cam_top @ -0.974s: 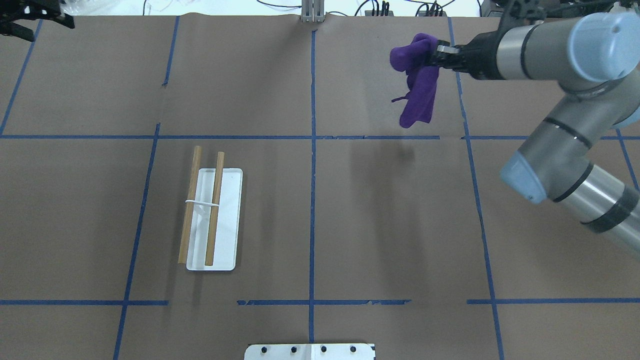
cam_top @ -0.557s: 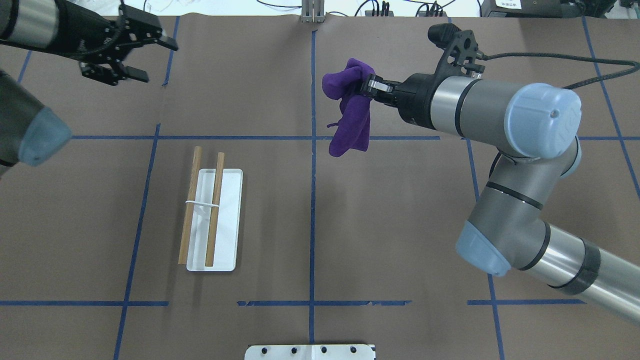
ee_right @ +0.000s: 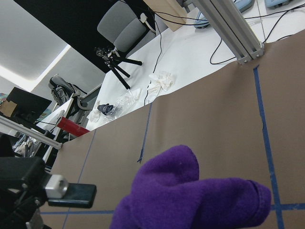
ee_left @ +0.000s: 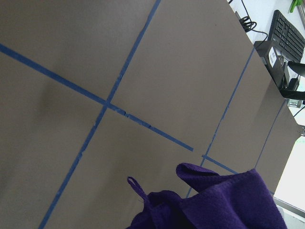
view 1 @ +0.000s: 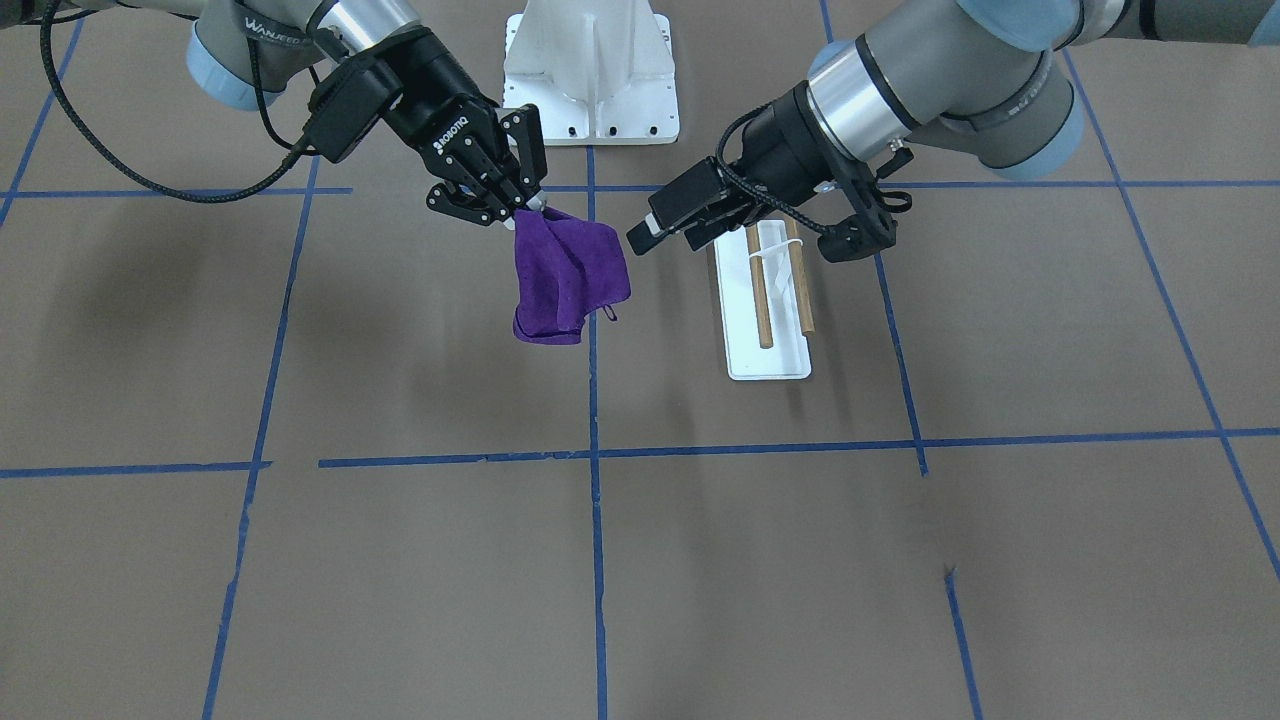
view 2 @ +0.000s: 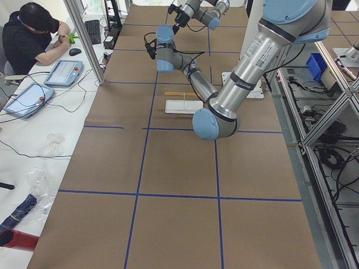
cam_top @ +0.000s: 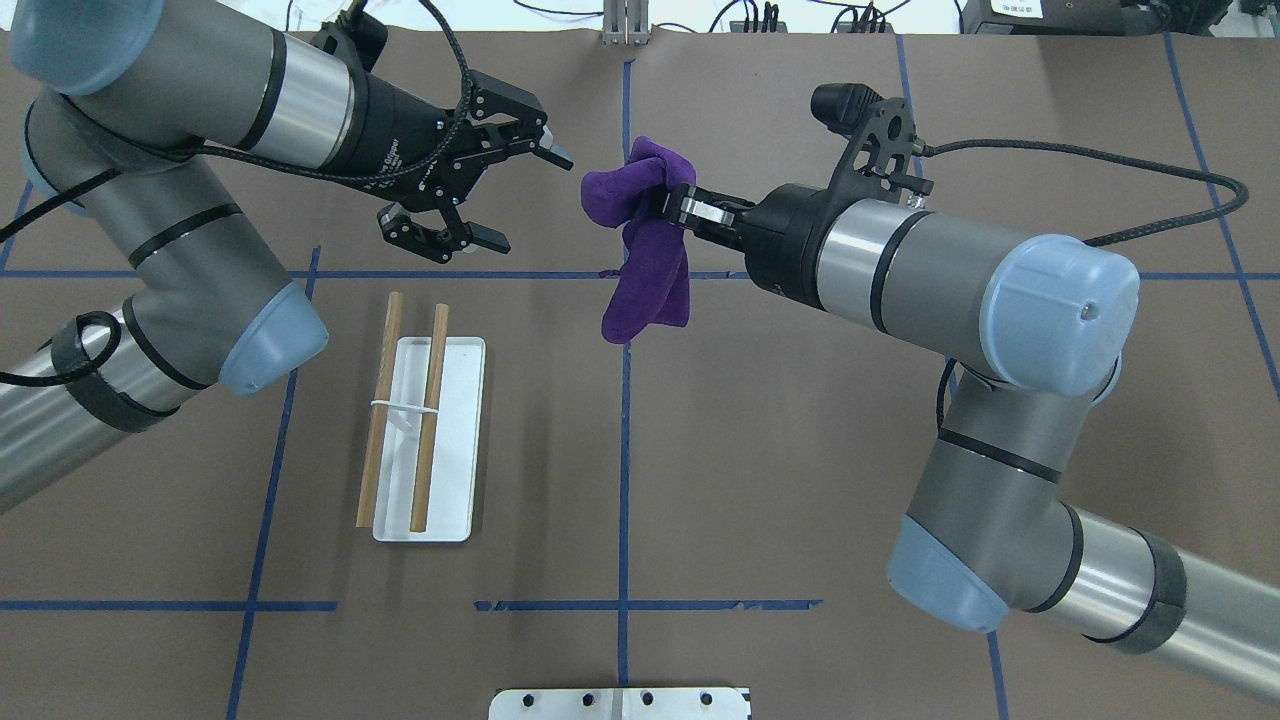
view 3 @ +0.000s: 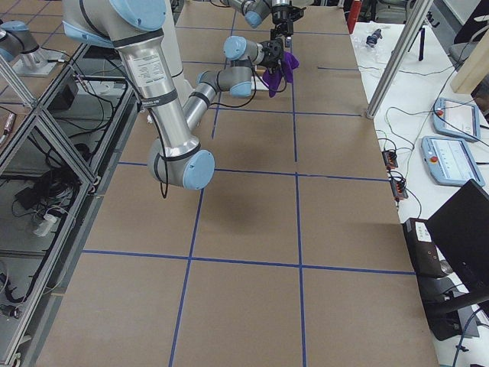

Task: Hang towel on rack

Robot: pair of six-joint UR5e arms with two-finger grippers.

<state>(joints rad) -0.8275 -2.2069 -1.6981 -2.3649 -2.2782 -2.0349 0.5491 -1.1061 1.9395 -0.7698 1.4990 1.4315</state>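
Note:
The deep-purple towel [cam_top: 648, 262] hangs bunched in the air from my right gripper [cam_top: 672, 204], which is shut on its upper part, over the table's far centre. It also shows in the front view [view 1: 565, 275], held by the right gripper [view 1: 526, 208]. My left gripper [cam_top: 528, 200] is open and empty, just left of the towel and pointing at it, a small gap apart; it also shows in the front view [view 1: 745, 236]. The towel's loop tag [ee_left: 138, 187] shows in the left wrist view. The rack [cam_top: 460, 450] stands on the table at near left, both dowels [cam_top: 431, 415] bare.
A white bolted pedestal [view 1: 595, 70] stands at the robot's side of the table, centre. Blue tape lines [cam_top: 624, 450] cross the brown table cover. An operator [view 2: 33, 28] sits at a desk beyond the table's far edge.
My right gripper has carried the towel left toward the table's centre line. My left arm has swung in from the far left corner, its open gripper now close to the towel.

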